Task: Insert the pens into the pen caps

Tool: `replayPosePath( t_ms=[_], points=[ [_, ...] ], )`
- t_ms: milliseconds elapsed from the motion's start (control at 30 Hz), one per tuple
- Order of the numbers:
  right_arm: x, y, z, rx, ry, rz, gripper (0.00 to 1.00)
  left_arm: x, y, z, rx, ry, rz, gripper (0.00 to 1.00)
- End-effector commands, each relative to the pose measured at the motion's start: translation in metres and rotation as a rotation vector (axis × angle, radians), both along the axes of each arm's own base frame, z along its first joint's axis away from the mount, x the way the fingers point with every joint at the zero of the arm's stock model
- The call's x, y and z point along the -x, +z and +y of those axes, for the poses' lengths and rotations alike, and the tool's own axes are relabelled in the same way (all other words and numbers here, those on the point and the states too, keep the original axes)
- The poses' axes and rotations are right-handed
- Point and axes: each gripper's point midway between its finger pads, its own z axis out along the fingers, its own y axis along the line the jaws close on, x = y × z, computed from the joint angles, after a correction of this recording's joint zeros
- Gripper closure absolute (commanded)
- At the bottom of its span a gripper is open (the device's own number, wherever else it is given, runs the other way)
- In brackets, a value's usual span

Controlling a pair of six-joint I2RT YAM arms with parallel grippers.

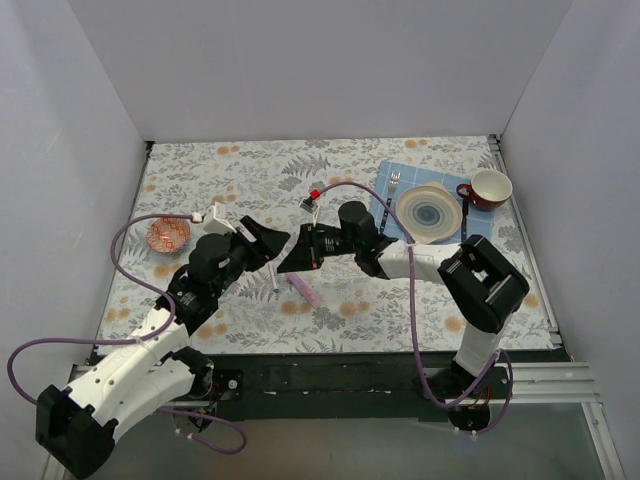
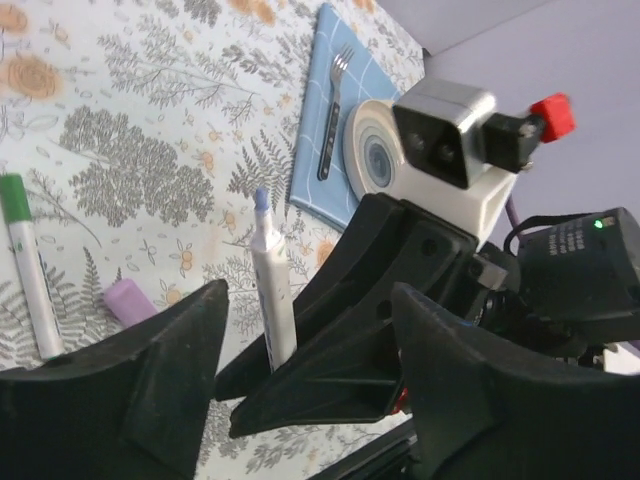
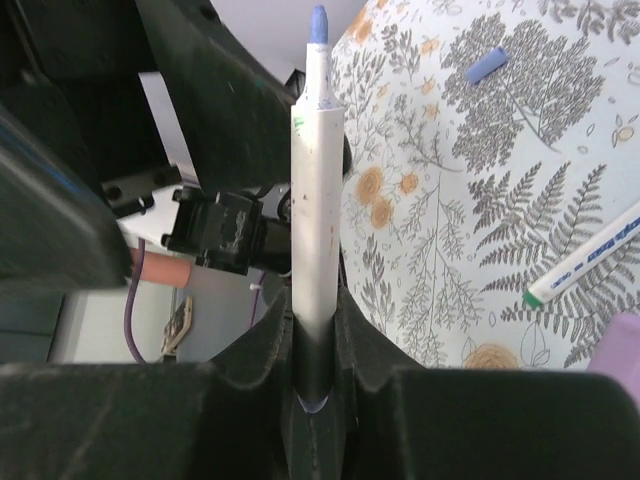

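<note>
The right gripper (image 3: pixel 315 345) is pinching a white pen (image 3: pixel 314 200) by its lower end, its fingers pressed against the barrel at the bottom centre of the right wrist view. The pen stands upright, with its blue tip at the top of the frame. The left gripper (image 2: pixel 310 330) is spread, one dark finger on each side of that pen low in the left wrist view, both clear of it. On the flowered tablecloth (image 3: pixel 450 200) lie a blue cap (image 3: pixel 487 64) at the upper right, a second pen (image 3: pixel 590 250) with a green end at the right edge, and a lilac piece (image 3: pixel 625 345) just below it — whether that is a pen or a cap cannot be told. A fork (image 2: pixel 333 110) and a plate (image 2: pixel 368 150) rest on a blue mat (image 2: pixel 308 165) at the top of the left wrist view.
</note>
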Motion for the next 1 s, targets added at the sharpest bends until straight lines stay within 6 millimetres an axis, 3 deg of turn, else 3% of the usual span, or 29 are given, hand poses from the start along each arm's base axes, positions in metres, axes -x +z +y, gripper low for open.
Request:
replayPosePath(
  t_ms=[0, 167, 300, 400, 467, 533, 633, 800, 900, 967],
  points=[
    [0.018, 0.027, -0.009, -0.086, 0.065, -0.093, 0.99, -0.001, 0.038, 0.004, -0.030, -0.016, -0.165, 0.32],
    [0.024, 0.034, -0.015, -0.107, 0.065, -0.118, 0.99, -0.004, 0.033, -0.006, -0.058, -0.069, -0.154, 0.34],
    [0.027, 0.037, -0.016, -0.114, 0.075, -0.118, 0.99, 0.001, 0.030, -0.017, -0.048, -0.134, -0.165, 0.49],
    [0.027, 0.039, -0.017, -0.117, 0.072, -0.116, 0.99, 0.001, 0.037, -0.017, -0.025, -0.134, -0.198, 0.65],
    [0.027, 0.040, -0.017, -0.117, 0.072, -0.112, 0.99, 0.005, 0.040, -0.022, -0.009, -0.165, -0.204, 0.86],
    [0.026, 0.041, -0.017, -0.118, 0.061, -0.110, 0.89, 0.007, 0.040, -0.021, 0.008, -0.163, -0.197, 1.00],
    [0.024, 0.046, -0.016, -0.128, 0.048, -0.109, 0.73, 0.010, 0.038, -0.023, 0.037, -0.167, -0.186, 1.00],
    [0.024, 0.054, -0.012, -0.152, 0.043, -0.084, 0.64, 0.011, 0.035, -0.023, 0.063, -0.163, -0.177, 1.00],
    [0.028, 0.057, -0.008, -0.169, 0.057, -0.085, 0.69, 0.010, 0.034, -0.022, 0.065, -0.154, -0.178, 1.00],
    [0.030, 0.059, -0.009, -0.182, 0.056, -0.091, 0.84, 0.010, 0.033, -0.023, 0.064, -0.160, -0.180, 1.00]
  ],
)
